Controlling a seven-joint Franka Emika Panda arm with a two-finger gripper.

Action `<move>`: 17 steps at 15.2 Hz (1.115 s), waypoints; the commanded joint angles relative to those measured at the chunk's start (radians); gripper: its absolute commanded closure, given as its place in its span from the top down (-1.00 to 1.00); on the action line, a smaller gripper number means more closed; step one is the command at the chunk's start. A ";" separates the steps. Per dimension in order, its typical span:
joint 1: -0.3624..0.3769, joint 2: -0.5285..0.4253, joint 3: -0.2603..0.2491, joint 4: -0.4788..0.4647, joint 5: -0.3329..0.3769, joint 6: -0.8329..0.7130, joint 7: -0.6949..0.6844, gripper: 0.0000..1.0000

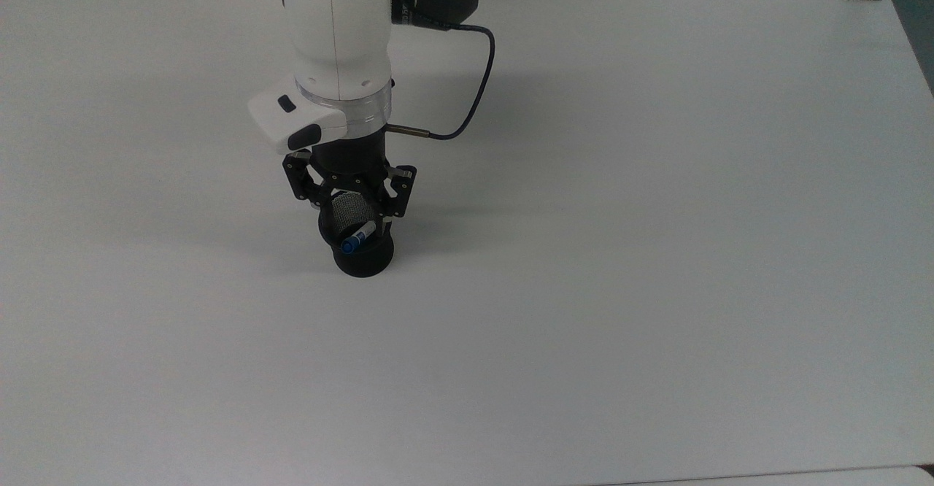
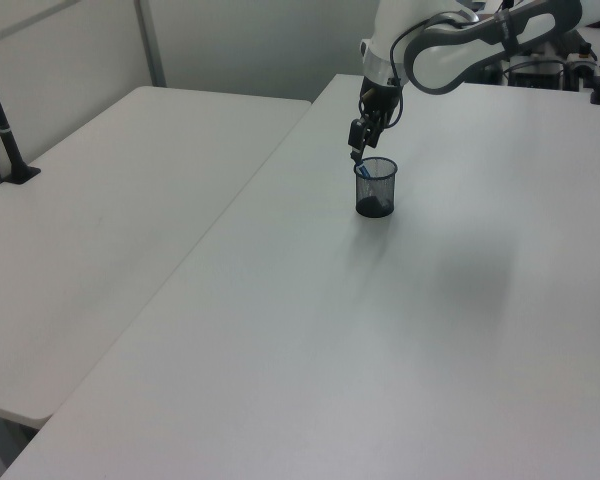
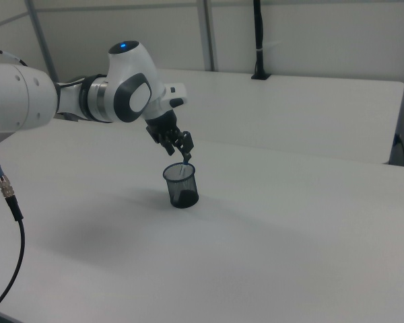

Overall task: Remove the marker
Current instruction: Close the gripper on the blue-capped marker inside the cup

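We see our hand (image 1: 355,217) open over the black mesh cup (image 1: 363,254) on the white bench (image 1: 620,252), fingers astride the slim blue-capped white marker (image 1: 357,238) leaning inside.

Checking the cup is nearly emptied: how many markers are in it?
1: the marker leans inside the black mesh cup, blue cap up. Others lower down may be hidden.
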 commanded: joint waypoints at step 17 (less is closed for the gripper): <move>0.007 0.050 -0.006 0.000 -0.053 0.132 0.020 -0.85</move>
